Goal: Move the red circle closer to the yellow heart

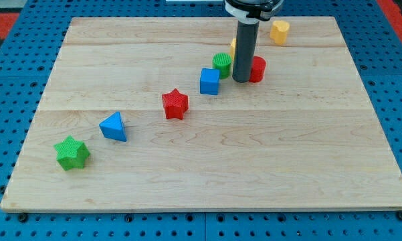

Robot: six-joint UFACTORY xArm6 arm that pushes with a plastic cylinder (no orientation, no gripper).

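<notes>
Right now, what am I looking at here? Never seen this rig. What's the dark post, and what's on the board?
One camera looks down at a wooden board on a blue pegboard. The dark post is the arm's rod; nothing is held, my tip only pushes blocks. It sits against the red circle, on that block's left, with the green circle just beyond. A yellow block, mostly hidden behind the rod, isn't the heart. Also there: yellow heart, blue cube, red star, blue triangle, green star.

Around the cube (209, 81): one star (175, 104) lower left, two cylinders (222, 63) (257, 69) upper right, my tip (241, 80) between them.
</notes>
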